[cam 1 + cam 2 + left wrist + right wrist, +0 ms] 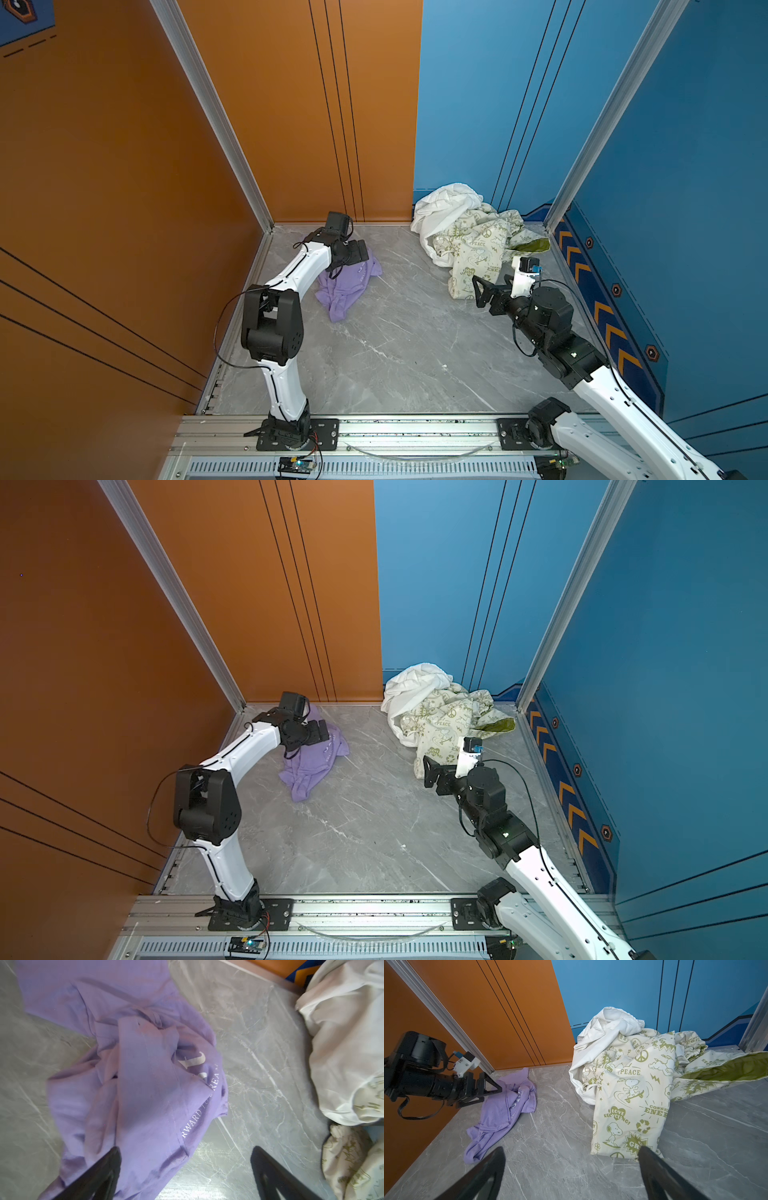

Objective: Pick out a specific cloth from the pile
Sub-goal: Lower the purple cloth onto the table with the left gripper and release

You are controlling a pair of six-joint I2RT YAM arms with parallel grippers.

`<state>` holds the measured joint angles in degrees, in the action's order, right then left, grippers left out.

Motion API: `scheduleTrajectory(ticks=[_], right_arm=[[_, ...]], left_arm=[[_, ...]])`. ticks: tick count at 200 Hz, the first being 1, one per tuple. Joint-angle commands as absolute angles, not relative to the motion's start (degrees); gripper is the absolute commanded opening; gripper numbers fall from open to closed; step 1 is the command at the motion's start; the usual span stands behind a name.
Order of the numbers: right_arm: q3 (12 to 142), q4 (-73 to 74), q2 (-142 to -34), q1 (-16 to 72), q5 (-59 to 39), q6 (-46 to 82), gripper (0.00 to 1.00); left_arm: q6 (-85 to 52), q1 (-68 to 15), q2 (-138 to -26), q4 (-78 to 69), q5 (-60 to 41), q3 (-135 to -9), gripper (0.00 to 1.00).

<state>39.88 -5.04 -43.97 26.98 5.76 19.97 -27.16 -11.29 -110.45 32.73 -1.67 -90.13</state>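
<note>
A: Grey marble-pattern table [399,357], cloth at both far corners. Where's the target?

B: The lilac T-shirt [348,286] is at the far left corner, crumpled, close to the orange wall [124,166]. It lies on its own on the table.

A: Not in the pile?

B: No. The pile [469,237] sits in the far right corner against the blue wall [478,104]. The white garment [442,205] is at the back. The cream cloth [473,253], with green peace-sign and cartoon print, spills toward the near edge. There's bare table between the pile and the lilac T-shirt, so they're well apart.

A: Left hand?

B: The left hand [185,1153] is open, fingers spread wide, nothing gripped. It's over the far end of the lilac T-shirt. In the left wrist view one fingertip [112,1159] overlaps the lilac fabric and the other is over bare table. Can't tell if it touches. The right wrist view shows it low over the shirt, near the orange wall.

A: Print on the shirt?

B: White lettering [199,1113], partly readable. Folds hide the rest.

A: Right hand?

B: The right hand [571,1151] is open too, and empty. It's at the near end of the cream cloth. One fingertip [648,1153] is at that cloth's hem and the other is over bare table. Can't tell if it touches here either.
</note>
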Motion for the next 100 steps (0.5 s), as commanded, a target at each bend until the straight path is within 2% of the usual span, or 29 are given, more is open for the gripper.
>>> scheduleTrajectory(ticks=[1,53,100], right_arm=[[39.2,-6.2,-43.2,26.7,4.7,20.7,1.0],[38.8,-6.2,-43.4,26.5,4.3,20.5,1.0],[38.6,-6.4,-43.1,26.1,3.8,20.6,1.0]], left_arm=[[-29.0,-10.8,-113.4,32.5,-3.1,-91.2,0.98],[-31.6,-9.6,-117.1,30.7,-3.3,-85.2,0.98],[-31.7,-9.4,-112.9,29.8,-2.1,-83.8,0.98]])
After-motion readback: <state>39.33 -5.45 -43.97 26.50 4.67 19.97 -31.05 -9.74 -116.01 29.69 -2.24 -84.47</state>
